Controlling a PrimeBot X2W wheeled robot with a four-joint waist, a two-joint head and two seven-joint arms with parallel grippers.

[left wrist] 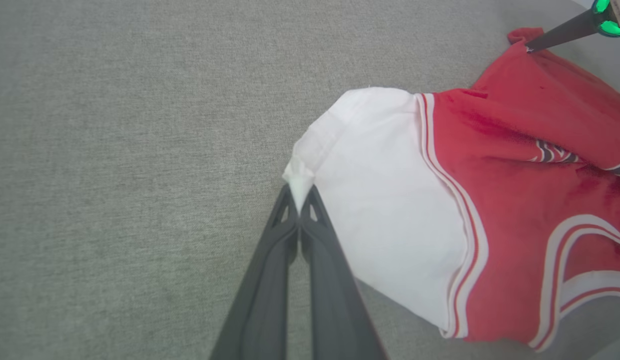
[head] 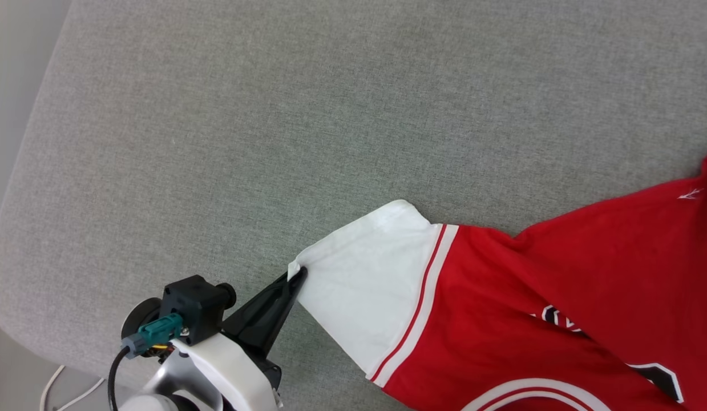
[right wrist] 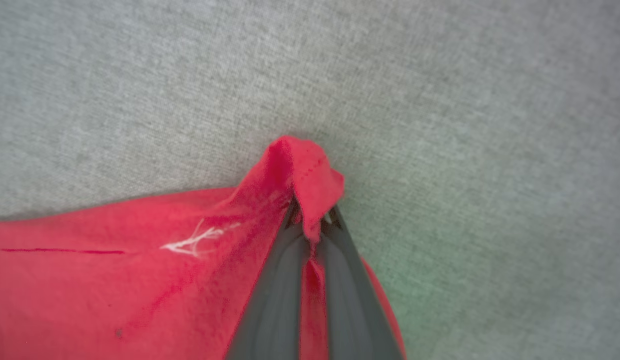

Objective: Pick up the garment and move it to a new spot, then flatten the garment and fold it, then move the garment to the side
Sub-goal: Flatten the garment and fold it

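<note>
Left end effector [left wrist: 300,195] grips white sleeve of the garment [head: 501,308]; right end effector [right wrist: 312,215] grips its red edge.

A: Left hand [head: 299,275]: two long black fingers, triangular cut-outs near the tips. Glossy white wrist shell [head: 227,365] behind.
B: Black camera block [head: 193,299] mounted on it, teal connector [head: 159,330], black cable [head: 110,377]. Grey rounded joint [head: 153,391] near side.
A: Right hand [right wrist: 312,222]: same dark finger pair, green light [left wrist: 607,12] at its base.
</note>
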